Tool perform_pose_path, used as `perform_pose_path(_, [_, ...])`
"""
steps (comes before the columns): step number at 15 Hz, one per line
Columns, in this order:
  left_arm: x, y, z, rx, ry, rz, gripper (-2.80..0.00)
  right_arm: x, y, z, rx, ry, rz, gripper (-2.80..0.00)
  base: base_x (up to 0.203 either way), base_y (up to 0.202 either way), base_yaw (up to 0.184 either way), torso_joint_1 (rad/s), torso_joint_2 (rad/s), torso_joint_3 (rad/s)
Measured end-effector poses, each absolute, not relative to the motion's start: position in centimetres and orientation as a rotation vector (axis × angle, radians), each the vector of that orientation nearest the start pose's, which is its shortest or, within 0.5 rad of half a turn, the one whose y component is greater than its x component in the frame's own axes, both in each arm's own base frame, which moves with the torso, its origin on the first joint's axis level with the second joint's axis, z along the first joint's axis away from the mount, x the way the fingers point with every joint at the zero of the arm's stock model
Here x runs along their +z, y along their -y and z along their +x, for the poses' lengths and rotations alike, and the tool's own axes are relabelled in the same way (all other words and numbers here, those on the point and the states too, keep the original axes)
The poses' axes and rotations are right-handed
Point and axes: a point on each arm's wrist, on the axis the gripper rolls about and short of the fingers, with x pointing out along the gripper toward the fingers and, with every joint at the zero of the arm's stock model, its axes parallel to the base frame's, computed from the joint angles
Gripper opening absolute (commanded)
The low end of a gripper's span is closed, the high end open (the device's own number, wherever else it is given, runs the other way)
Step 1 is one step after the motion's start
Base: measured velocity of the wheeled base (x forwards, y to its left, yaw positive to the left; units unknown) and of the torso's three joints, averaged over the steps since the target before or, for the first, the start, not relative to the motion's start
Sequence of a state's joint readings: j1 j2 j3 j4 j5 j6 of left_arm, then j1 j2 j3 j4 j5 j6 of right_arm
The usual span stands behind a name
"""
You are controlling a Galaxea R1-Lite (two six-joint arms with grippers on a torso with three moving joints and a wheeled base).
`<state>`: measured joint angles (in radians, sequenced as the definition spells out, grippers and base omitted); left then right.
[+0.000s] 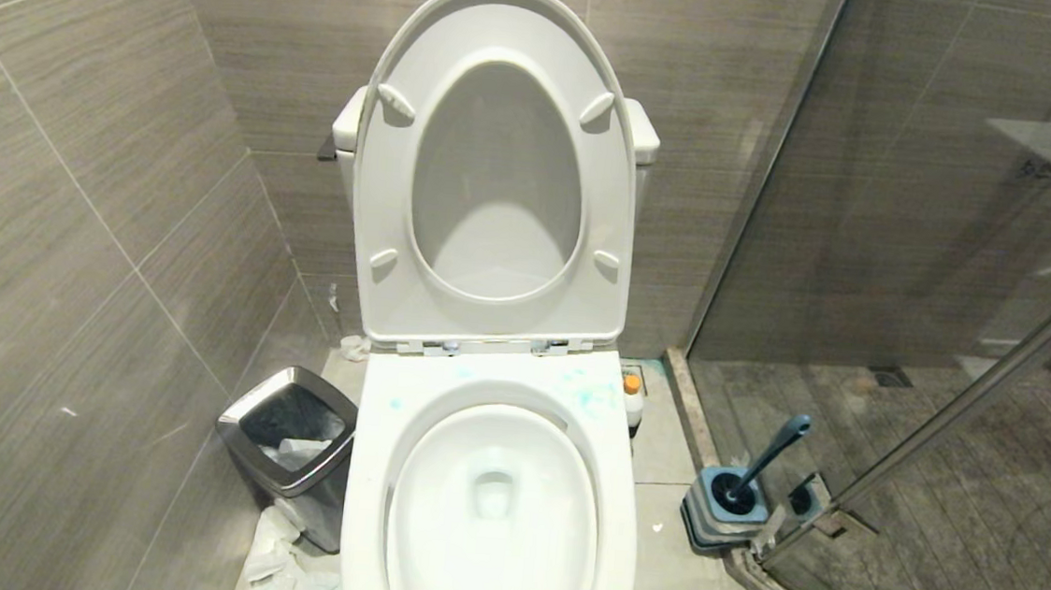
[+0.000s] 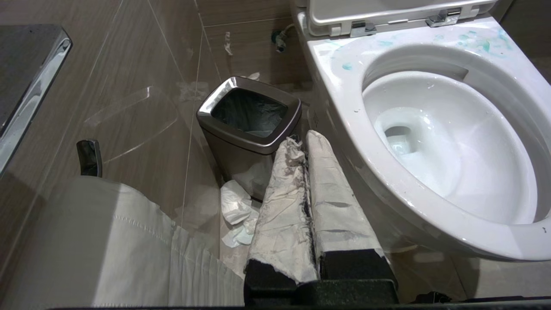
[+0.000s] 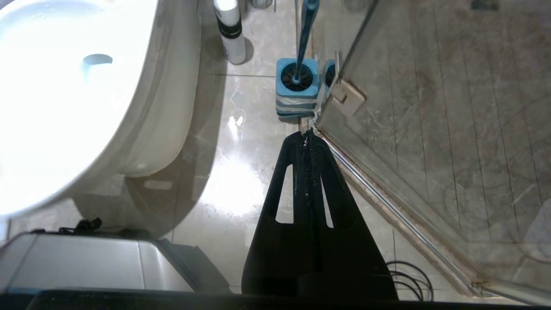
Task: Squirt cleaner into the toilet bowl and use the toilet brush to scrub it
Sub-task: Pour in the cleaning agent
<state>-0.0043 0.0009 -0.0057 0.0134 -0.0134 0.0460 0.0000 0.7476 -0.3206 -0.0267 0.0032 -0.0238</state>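
The white toilet bowl (image 1: 373,471) stands open with seat and lid raised; teal smears mark its back rim. The cleaner (image 1: 633,399), a white bottle with an orange cap, stands on the floor to the right of the bowl. Further right, the toilet brush (image 1: 771,453) leans in its blue holder (image 1: 722,509). Neither gripper shows in the head view. My left gripper (image 2: 303,137), fingers wrapped in white tape, hangs shut and empty between the bin and the bowl (image 2: 344,107). My right gripper (image 3: 306,135) is shut and empty, just short of the holder (image 3: 297,92) and brush (image 3: 308,26); the cleaner (image 3: 230,30) stands beyond.
A steel-rimmed waste bin (image 1: 289,436) sits left of the bowl with crumpled tissue (image 2: 234,211) on the floor beside it. A glass shower door (image 1: 940,271) and its floor sill (image 3: 387,202) close off the right side. Black cables (image 3: 409,275) lie near the sill.
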Motion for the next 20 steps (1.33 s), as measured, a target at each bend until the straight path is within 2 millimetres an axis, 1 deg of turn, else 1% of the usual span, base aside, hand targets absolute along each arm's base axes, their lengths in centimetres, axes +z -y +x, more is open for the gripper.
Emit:
perform_pose_path(1, [7.6, 0.0, -2.3, -0.018, -0.008, 0.046, -2.8, 16.9, 0.0, 9.3, 0.008, -0.429, -0.022, -2.8, 0.0, 0.0, 0.0, 0.0, 0.0, 0.0])
perform_pose_path(2, [7.6, 0.0, -2.3, -0.017, -0.008, 0.046, -2.8, 17.3, 0.0, 12.6, 0.011, -0.451, -0.023, -2.8, 0.0, 0.0, 0.0, 0.0, 0.0, 0.0])
perform_pose_path(3, [7.6, 0.0, -2.3, -0.018, -0.008, 0.046, -2.8, 17.1, -0.1, 16.0, 0.016, -0.462, -0.023, -2.8, 0.0, 0.0, 0.0, 0.0, 0.0, 0.0])
perform_pose_path(4, [7.6, 0.0, -2.3, -0.017, -0.008, 0.046, -2.8, 16.4, -0.3, 19.1, 0.024, -0.459, -0.024, -2.8, 0.0, 0.0, 0.0, 0.0, 0.0, 0.0])
perform_pose_path(6, [7.6, 0.0, -2.3, -0.018, -0.009, 0.046, -2.8, 13.9, -1.2, 25.0, 0.05, -0.408, -0.032, -2.8, 0.0, 0.0, 0.0, 0.0, 0.0, 0.0])
perform_pose_path(8, [7.6, 0.0, -2.3, -0.017, -0.008, 0.046, -2.8, 11.1, -2.8, 28.9, 0.068, -0.315, -0.046, -2.8, 0.0, 0.0, 0.0, 0.0, 0.0, 0.0])
perform_pose_path(10, [7.6, 0.0, -2.3, -0.017, -0.008, 0.046, -2.8, 9.3, -4.6, 31.3, 0.086, -0.199, -0.051, -2.8, 0.0, 0.0, 0.0, 0.0, 0.0, 0.0])
perform_pose_path(12, [7.6, 0.0, -2.3, -0.017, -0.008, 0.046, -2.8, 7.7, -5.6, 32.4, 0.101, -0.163, -0.053, -2.8, 0.0, 0.0, 0.0, 0.0, 0.0, 0.0])
perform_pose_path(13, [7.6, 0.0, -2.3, -0.018, -0.008, 0.045, -2.8, 6.9, -5.8, 32.7, 0.104, -0.181, -0.052, -2.8, 0.0, 0.0, 0.0, 0.0, 0.0, 0.0])
perform_pose_path(16, [7.6, 0.0, -2.3, -0.018, -0.008, 0.045, -2.8, 5.4, -5.8, 32.9, 0.101, -0.22, -0.051, -2.8, 0.0, 0.0, 0.0, 0.0, 0.0, 0.0])
perform_pose_path(20, [7.6, 0.0, -2.3, -0.017, -0.008, 0.045, -2.8, 4.6, -5.7, 33.2, 0.098, -0.16, -0.049, -2.8, 0.0, 0.0, 0.0, 0.0, 0.0, 0.0])
